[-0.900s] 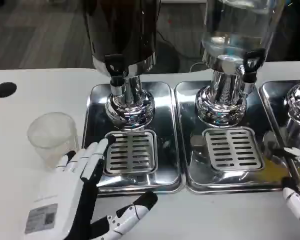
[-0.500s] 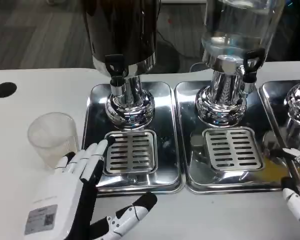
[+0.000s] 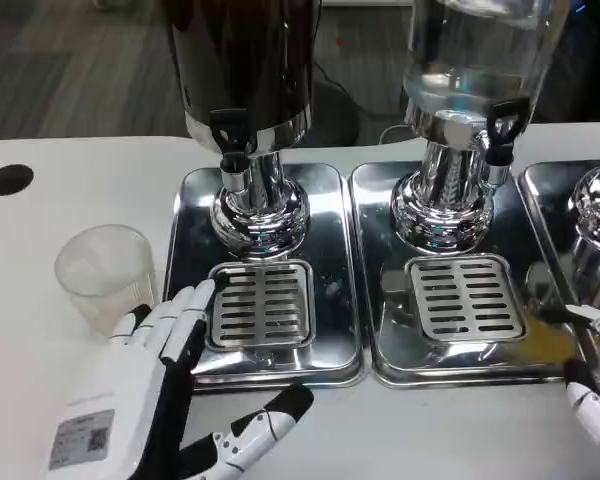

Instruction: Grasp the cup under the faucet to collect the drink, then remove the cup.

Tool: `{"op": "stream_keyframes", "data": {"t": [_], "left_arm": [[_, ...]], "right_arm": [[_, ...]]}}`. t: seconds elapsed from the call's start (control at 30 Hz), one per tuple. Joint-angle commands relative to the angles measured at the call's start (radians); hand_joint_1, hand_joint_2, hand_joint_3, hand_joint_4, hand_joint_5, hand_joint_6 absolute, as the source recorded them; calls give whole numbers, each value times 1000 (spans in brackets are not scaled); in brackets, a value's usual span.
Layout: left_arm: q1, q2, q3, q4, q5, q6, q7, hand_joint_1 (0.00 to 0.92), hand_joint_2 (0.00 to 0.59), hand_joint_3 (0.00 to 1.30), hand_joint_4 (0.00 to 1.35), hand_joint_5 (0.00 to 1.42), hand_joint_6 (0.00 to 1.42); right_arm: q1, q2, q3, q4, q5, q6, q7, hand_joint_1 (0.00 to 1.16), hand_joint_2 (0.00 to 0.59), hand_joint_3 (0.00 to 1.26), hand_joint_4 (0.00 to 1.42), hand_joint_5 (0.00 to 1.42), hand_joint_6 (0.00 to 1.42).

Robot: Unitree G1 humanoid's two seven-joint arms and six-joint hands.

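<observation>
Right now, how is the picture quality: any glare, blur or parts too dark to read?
Head view: soft overall, edges slightly blurred; bright glare on the chrome trays and dispenser bases; the dark dispenser tank is near black; the clear cup is faint against the white table; left hand sharp enough.

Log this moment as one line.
cup: on table, left of tray | left hand: open beside cup | right hand: waiting

Right hand (image 3: 592,400) cut by edge
</observation>
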Motion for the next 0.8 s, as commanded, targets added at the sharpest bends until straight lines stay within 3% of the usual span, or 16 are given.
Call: {"op": "stream_keyframes", "data": {"t": [0.03, 0.23, 0.47, 0.6, 0.8], "left_arm": [[2, 7, 13, 25, -18, -13, 26, 0, 105, 114, 55, 126, 75], [-4, 5, 16, 31, -22, -16, 31, 0, 102, 120, 64, 135, 76], [15, -3, 42, 24, -33, -30, 87, 0, 100, 184, 143, 265, 161], [30, -17, 80, -9, -53, -16, 105, 0, 88, 199, 171, 287, 170], [31, -17, 183, -43, -120, 13, 71, 0, 86, 199, 165, 279, 160]], "right_arm": [[11, 8, 4, -11, -2, -16, 0, 419, 487, 262, 177, 107, 0], [13, 6, 2, -16, 6, -16, 4, 417, 485, 263, 177, 107, 0], [9, 4, 5, 4, 9, -19, 7, 417, 485, 263, 177, 107, 0], [7, 3, 8, 23, 10, -24, 9, 417, 485, 263, 177, 107, 0], [10, 7, 12, 48, 9, -37, 5, 416, 485, 268, 178, 115, 0]]}}
